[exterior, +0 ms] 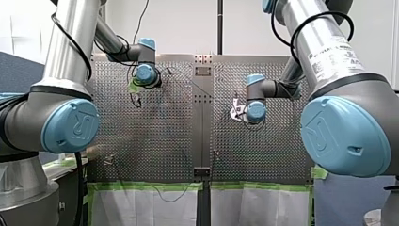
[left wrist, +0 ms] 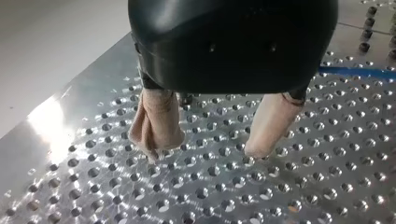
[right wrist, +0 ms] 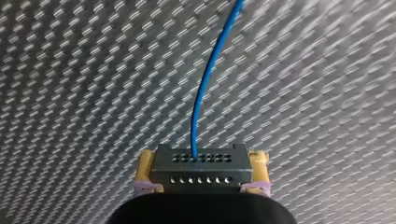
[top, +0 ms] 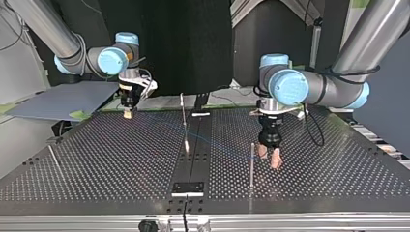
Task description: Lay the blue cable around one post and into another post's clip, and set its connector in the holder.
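Note:
My right gripper is shut on a black connector, its yellow pads pressing the two sides. The blue cable leaves the connector and runs ahead over the perforated table. In the top view this gripper hangs at the back left, well above the table, and the cable shows faintly across the middle. My left gripper stands open at the right, its beige pads close to the table with nothing between them. A stretch of the blue cable lies beside and behind it. A thin post rises next to it.
A second thin post leans at the table's middle and a third stands at the top view's left. A small black block sits on the centre strip near the front edge. A grey sheet lies off the back left corner.

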{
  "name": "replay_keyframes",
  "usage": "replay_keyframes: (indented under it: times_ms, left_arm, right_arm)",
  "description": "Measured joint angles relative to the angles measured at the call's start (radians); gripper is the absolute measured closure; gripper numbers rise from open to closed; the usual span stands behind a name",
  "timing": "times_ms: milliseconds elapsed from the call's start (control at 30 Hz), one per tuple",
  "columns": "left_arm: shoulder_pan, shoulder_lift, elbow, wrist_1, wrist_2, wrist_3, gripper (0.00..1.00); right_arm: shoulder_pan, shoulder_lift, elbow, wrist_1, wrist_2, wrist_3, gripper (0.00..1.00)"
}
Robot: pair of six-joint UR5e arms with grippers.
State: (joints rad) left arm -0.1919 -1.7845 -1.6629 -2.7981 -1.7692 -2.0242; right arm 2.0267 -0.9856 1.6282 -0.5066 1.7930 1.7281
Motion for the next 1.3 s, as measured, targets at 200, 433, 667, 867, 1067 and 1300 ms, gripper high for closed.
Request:
replay_keyframes:
  times_ms: [200, 433, 667, 867, 1067, 1300]
  left_arm:
    - [0.009, 0.0, 0.0, 0.0, -0.012, 0.007, 0.0]
    - [0.012, 0.0, 0.0, 0.001, -0.015, 0.013, 0.0]
    - [0.013, 0.0, 0.0, 0.001, -0.015, 0.02, 0.0]
    - [0.012, 0.0, 0.0, 0.0, -0.016, 0.022, 0.0]
    - [0.011, 0.0, 0.0, 0.0, -0.015, 0.023, 0.0]
    - [0.012, 0.0, 0.0, 0.001, -0.014, 0.029, 0.0]
  right_arm:
    - [-0.007, 0.06, 0.06, -0.06, 0.023, 0.041, 1.0]
    - [-0.013, 0.127, 0.128, -0.128, 0.065, 0.086, 1.0]
    - [-0.024, 0.202, 0.18, -0.203, 0.07, 0.115, 1.0]
    - [-0.044, 0.256, 0.16, -0.257, 0.071, 0.135, 1.0]
    - [-0.089, 0.316, 0.123, -0.316, 0.061, 0.155, 1.0]
    - [-0.145, 0.373, 0.108, -0.374, 0.017, 0.131, 1.0]
